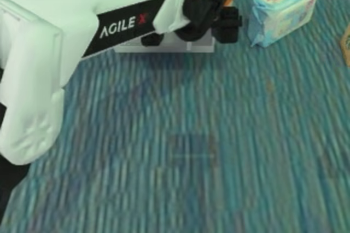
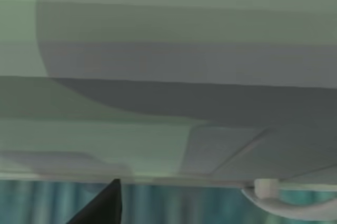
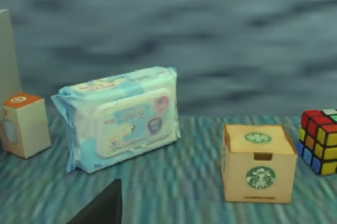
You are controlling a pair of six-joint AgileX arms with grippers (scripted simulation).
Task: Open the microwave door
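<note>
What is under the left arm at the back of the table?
The microwave: only its pale front edge shows below the left arm. The left pincer sits against it; the microwave door is covered.

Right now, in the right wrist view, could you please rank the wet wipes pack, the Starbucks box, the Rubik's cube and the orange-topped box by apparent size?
1. Wet wipes pack, clearly largest.
2. Starbucks box.
3. Orange-topped box.
4. Rubik's cube, though the picture's edge cuts it off, so its rank against the orange-topped box is unsure.
</note>
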